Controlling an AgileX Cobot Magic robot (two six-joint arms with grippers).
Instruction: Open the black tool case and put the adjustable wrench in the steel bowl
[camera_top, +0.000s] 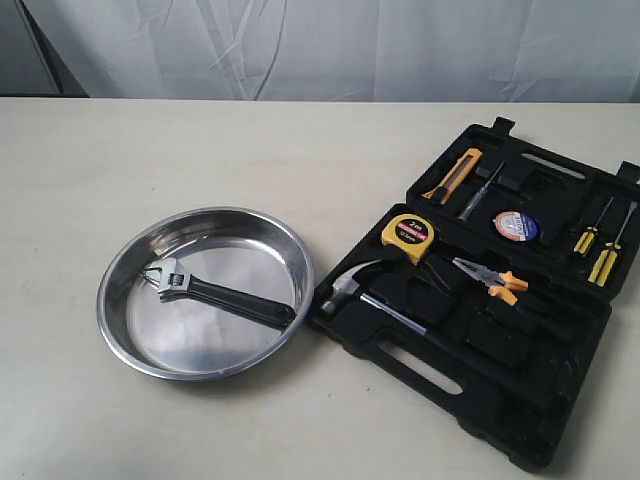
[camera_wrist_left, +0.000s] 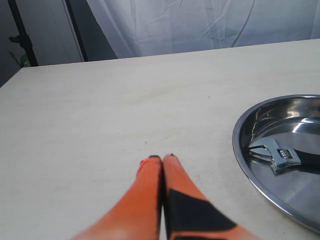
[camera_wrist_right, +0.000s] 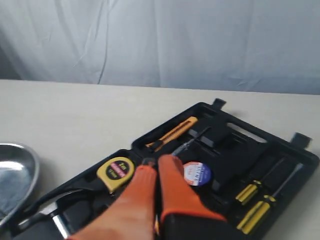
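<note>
The black tool case (camera_top: 560, 390) lies open at the right, lid folded back, tools in its recesses. The adjustable wrench (camera_top: 215, 292) lies flat inside the steel bowl (camera_top: 120, 265) at the left, silver head toward the bowl's left side. In the left wrist view the wrench (camera_wrist_left: 277, 156) and bowl (camera_wrist_left: 240, 150) sit off to one side of my left gripper (camera_wrist_left: 161, 158), which is shut and empty above bare table. My right gripper (camera_wrist_right: 159, 161) is shut with nothing in it, hovering over the open case (camera_wrist_right: 225, 150). Neither gripper shows in the exterior view.
In the case lie a yellow tape measure (camera_top: 408, 234), a hammer (camera_top: 345, 290), orange-handled pliers (camera_top: 495, 282), a utility knife (camera_top: 455, 174), a tape roll (camera_top: 516, 226) and two yellow screwdrivers (camera_top: 602, 245). White curtain hangs behind the far table edge (camera_top: 300, 100).
</note>
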